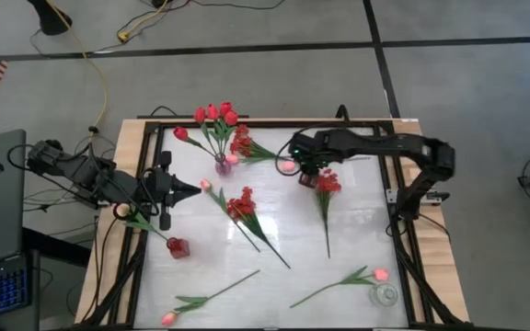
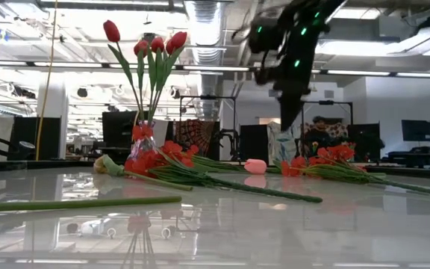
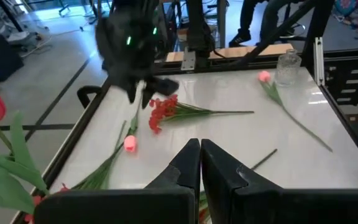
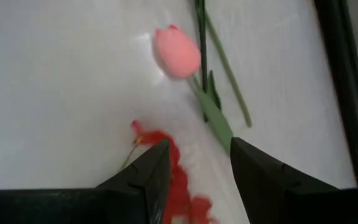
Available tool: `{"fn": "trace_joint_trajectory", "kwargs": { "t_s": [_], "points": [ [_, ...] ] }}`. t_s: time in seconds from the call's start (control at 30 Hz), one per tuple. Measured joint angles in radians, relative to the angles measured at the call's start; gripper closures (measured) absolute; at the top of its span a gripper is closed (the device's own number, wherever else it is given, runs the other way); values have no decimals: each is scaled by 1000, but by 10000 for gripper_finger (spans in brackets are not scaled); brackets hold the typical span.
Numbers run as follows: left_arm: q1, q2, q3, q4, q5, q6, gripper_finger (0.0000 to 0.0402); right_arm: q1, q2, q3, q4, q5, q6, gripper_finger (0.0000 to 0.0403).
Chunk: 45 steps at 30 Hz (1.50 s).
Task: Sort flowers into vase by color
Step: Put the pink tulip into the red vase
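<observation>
A small vase (image 1: 222, 167) at the far side holds several red tulips (image 1: 214, 114), upright in the low view (image 2: 144, 46). Red blossom sprays (image 1: 328, 182) (image 1: 242, 203) and pink tulips (image 1: 286, 165) (image 1: 380, 274) lie flat on the white table. My right gripper (image 4: 197, 165) hovers open, pointing down, over a pink tulip (image 4: 177, 52) and the tip of a red spray (image 4: 179, 180). The tulip's leaf (image 4: 217, 119) lies below the gap between its fingers. My left gripper (image 3: 199, 163) is shut with nothing in it, held above the table's left side (image 1: 191, 190).
A clear glass vase (image 1: 385, 295) stands at the near right corner. A small red glass vase with a pale tulip in it is near the left edge. Another pink tulip (image 1: 169, 317) lies at the near edge. A black frame (image 1: 403, 234) borders the table.
</observation>
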Motion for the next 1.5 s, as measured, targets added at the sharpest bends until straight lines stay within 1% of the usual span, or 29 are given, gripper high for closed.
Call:
{"fn": "trace_joint_trajectory", "kwargs": {
  "t_s": [0.17, 0.37, 0.47, 0.53, 0.67, 0.97, 1.1, 1.27, 1.5],
  "points": [
    [0, -3, 0, -15, 10, -12, 400, -16, 107, 24, 21, 11, -50, 211],
    [0, -2, 0, -41, -6, -14, 400, -56, 174, 40, -28, 24, -61, 211],
    [0, -2, 0, -40, -18, 0, 400, -95, 183, 40, -50, 88, -56, 211],
    [0, -2, 0, -38, -26, 16, 400, -116, 184, 40, -51, 96, -56, 211],
    [0, -2, 0, -39, -61, 26, 400, -149, 190, 41, -76, 63, -57, 211],
    [0, -2, 0, -40, -63, 37, 400, -192, 192, 16, -112, 34, -110, 211],
    [0, -2, 0, -40, -66, 36, 400, -193, 192, 6, -77, 2, -163, 211],
    [0, -2, 0, -44, -64, 26, 400, -194, 192, -6, -72, 1, -196, 211],
    [0, -2, 0, -46, -63, 22, 400, -200, 203, -4, -9, 4, -239, 211]
  ]
}}
